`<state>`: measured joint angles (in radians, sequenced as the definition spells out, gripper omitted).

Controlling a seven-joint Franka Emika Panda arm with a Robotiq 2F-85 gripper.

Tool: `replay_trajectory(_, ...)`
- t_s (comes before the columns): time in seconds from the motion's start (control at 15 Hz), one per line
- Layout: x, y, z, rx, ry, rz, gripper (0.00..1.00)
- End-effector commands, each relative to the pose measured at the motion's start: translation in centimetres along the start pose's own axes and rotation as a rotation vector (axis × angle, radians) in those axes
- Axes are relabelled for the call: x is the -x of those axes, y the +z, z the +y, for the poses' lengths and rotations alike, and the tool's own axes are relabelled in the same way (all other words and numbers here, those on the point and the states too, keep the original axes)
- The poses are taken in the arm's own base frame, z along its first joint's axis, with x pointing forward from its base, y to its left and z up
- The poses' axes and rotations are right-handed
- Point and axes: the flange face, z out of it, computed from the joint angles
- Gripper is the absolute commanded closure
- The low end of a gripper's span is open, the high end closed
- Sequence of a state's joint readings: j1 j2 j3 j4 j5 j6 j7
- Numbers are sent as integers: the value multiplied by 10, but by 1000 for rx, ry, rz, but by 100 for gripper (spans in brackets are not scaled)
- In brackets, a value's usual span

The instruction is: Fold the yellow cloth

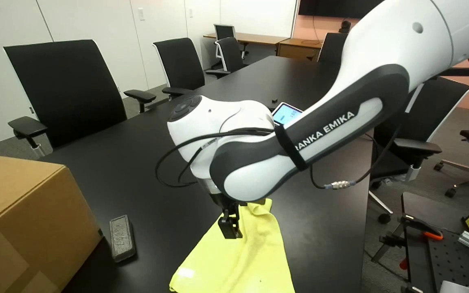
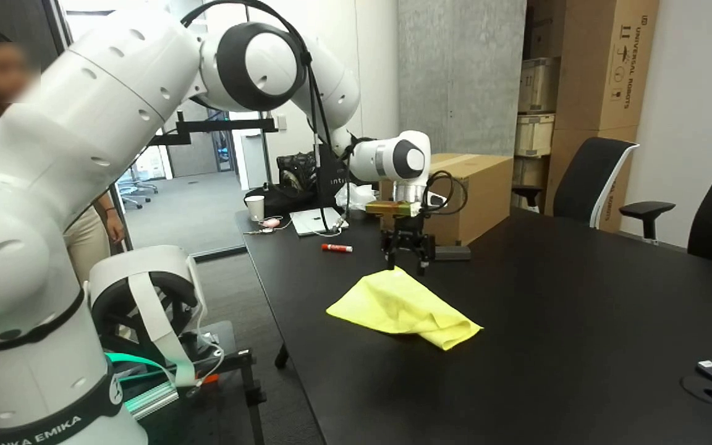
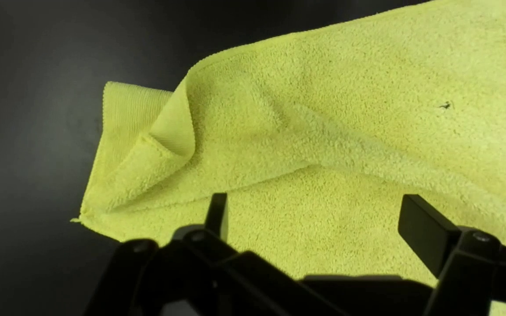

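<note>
The yellow cloth (image 1: pixel 255 256) lies spread on the black table, creased, and shows in both exterior views (image 2: pixel 393 303). In the wrist view the cloth (image 3: pixel 358 96) has a long raised wrinkle across it. Its left end is rumpled, with one corner turned over and the ribbed underside showing. My gripper (image 3: pixel 315 199) is open, with its two fingers wide apart and nothing between them. It points down over the cloth in an exterior view (image 1: pixel 230 230). In an exterior view the gripper (image 2: pixel 406 266) appears above the cloth's far edge. Part of the cloth is hidden by the gripper.
A brown cardboard box (image 1: pixel 35 228) and a grey eraser-like block (image 1: pixel 121 238) stand beside the cloth on the table (image 2: pixel 547 346). A red marker (image 2: pixel 337 248), a silver laptop (image 2: pixel 316 221) and a white cup (image 2: pixel 256 208) lie farther off. A tablet (image 1: pixel 286 114) is behind the arm.
</note>
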<state>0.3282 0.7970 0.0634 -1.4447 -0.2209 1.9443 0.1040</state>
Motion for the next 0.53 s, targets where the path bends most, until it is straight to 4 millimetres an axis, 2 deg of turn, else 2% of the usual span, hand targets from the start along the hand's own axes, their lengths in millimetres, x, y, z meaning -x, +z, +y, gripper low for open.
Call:
replay_trajectory(0.0, 30, 3, -10, 48, -98, 57, 0)
replay_trajectory(0.47, 75, 28, -22, 6, -113, 139, 0)
